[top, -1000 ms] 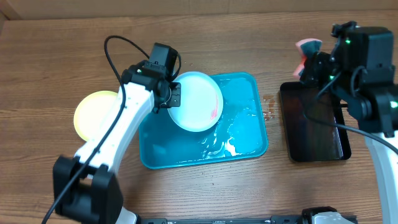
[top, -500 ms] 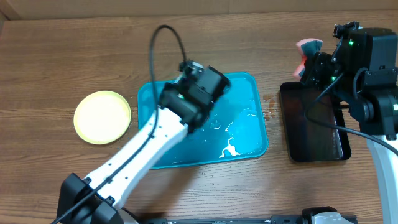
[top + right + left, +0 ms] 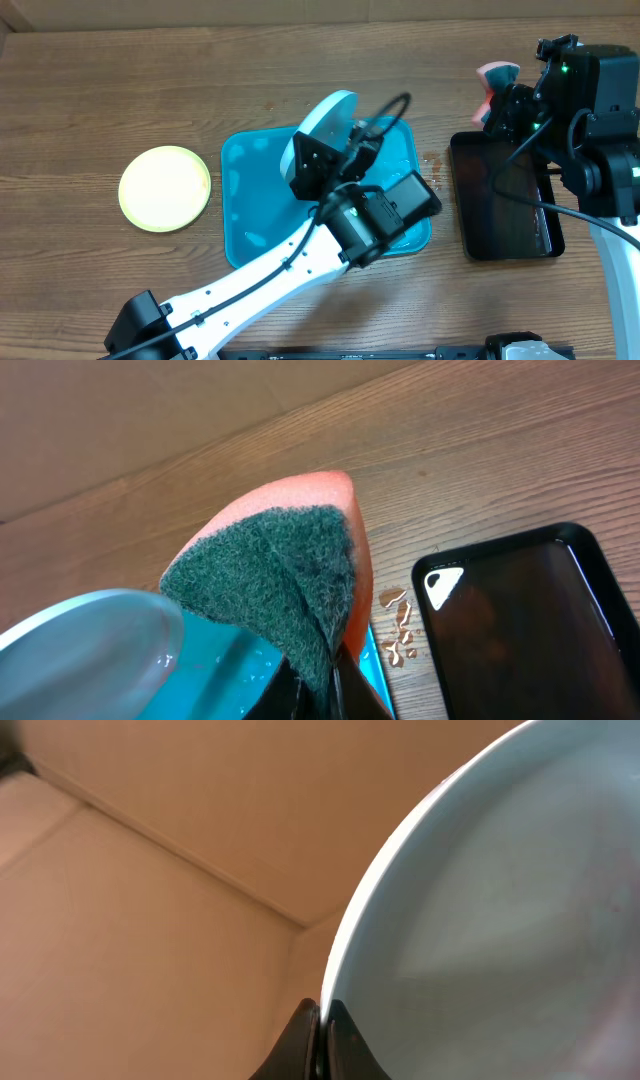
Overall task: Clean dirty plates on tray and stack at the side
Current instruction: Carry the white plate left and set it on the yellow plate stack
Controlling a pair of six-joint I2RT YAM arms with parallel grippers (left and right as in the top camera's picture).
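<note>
- Overhead, the light blue plate (image 3: 326, 122) stands tilted on edge over the tray's (image 3: 250, 200) 12 o'clock rim; the left wrist view shows the left gripper (image 3: 320, 1015) clamped on its rim
- The right gripper (image 3: 322, 685) pinches a sponge (image 3: 280, 570); its green face shows from the right wrist
- A yellow-green plate (image 3: 165, 188) lies on the table at the tray's 9 o'clock

Two plates are in view: one light blue plate (image 3: 326, 120) and one yellow-green plate (image 3: 165, 188). Two trays: one turquoise tray (image 3: 250, 205), one black tray (image 3: 505, 215). One orange-and-green sponge (image 3: 285, 565).
</note>
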